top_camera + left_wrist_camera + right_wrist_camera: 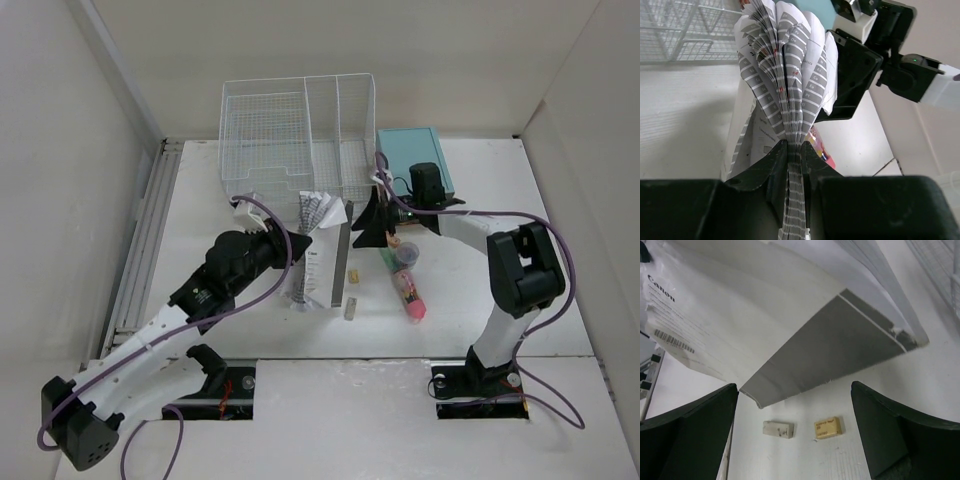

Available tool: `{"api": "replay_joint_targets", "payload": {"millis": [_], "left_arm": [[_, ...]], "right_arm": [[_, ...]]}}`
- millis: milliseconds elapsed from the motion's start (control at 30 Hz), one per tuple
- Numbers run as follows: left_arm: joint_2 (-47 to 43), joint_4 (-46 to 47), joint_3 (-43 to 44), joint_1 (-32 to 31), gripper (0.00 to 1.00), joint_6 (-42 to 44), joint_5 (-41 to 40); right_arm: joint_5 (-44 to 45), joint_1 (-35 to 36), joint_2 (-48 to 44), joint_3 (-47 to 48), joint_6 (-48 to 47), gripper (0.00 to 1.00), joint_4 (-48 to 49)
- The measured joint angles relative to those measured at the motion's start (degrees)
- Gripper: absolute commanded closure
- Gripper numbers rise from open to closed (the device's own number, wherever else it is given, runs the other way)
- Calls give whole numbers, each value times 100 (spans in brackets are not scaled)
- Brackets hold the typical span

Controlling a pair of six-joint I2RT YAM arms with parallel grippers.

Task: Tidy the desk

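Left tool [794,150] is clenched on a fanned manual [785,75] above the tabletop [480,300]. Right tool [795,387], spread wide and holding nothing, hovers just beside it. Under that tool an eraser [828,427] and, nearby, a pink tube [410,295] lie loose: sorting looks barely begun.

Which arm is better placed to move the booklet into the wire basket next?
Left, likely. The left gripper is shut on the booklet, and the wire basket stands just beyond it. The right gripper is open beside the booklet, holding nothing.
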Motion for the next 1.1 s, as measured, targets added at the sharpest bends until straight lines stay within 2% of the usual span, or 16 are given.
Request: {"api": "replay_joint_targets", "payload": {"millis": [500,533,600,667,700,767,800,833,933,1100], "left_arm": [[94,828,0,227,100,-326,990],[105,879,0,232,100,-356,1036],[144,997,0,260,100,-424,1123],[201,1099,0,271,100,-470,1161],[229,1141,0,284,100,-481,1163],[262,1213,0,306,100,-509,1207],[282,1270,0,308,100,-514,1204],[306,1327,0,315,100,-514,1202],[358,1244,-9,378,100,-501,1252],[398,1023,-11,505,100,-448,1399]], "right_arm": [[-820,-13,297,595,-42,0,122],[-870,-13,297,669,-44,3,122],[-944,-17,297,841,-44,13,129],[-1010,-26,299,1106,-415,30,-199],[-1016,-33,332,1375,-861,44,-782],[-1014,-61,511,2146,-2087,55,-2374],[-1060,-87,675,2573,-2754,69,-3128],[-1106,-107,833,2968,-3403,95,-3888],[-1244,-153,1196,3613,-5029,100,-5731],[-1266,-234,1366,3626,-6201,100,-7189]]}}
